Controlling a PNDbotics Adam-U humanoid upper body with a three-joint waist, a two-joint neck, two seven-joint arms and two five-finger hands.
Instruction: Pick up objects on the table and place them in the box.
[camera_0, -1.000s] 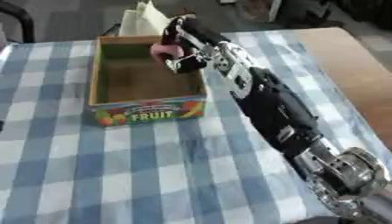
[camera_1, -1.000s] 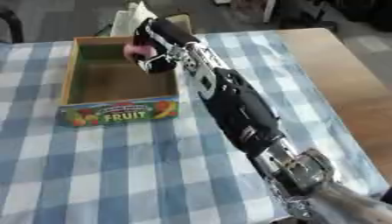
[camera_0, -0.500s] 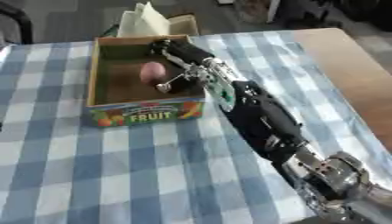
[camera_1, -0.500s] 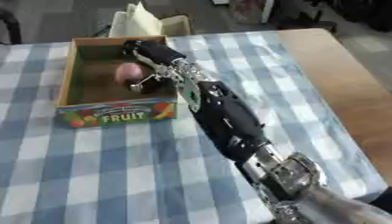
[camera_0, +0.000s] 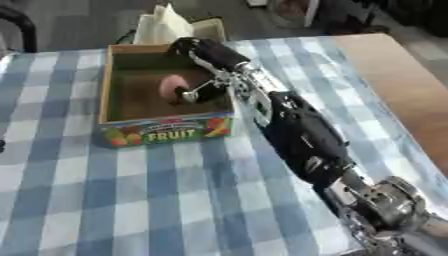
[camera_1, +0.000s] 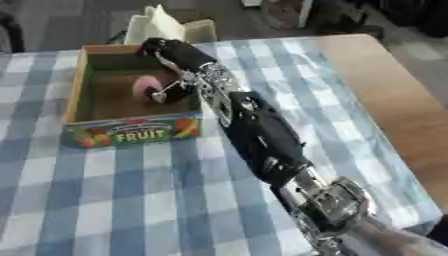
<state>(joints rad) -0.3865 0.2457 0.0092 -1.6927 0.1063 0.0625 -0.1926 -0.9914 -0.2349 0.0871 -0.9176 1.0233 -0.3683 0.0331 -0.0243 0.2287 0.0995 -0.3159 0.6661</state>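
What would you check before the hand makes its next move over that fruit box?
1. Pink object inside the box: ok, it lies on the box floor.
2. Right hand has let go: cannot tell, its fingers sit right beside the object.
3. Arm clear of the box's right wall: cannot tell, it passes right above it.
4. Box upright on the checked tablecloth: ok.
5. Left hand out of the way: ok, only its tip shows, at the left edge of the left eye view.
6. Other objects left to pick: none show on the cloth.

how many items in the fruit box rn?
1: a pink rounded object on the floor of the cardboard FRUIT box, beside the right hand. The hand and arm cover the box's right side, so more could be hidden.
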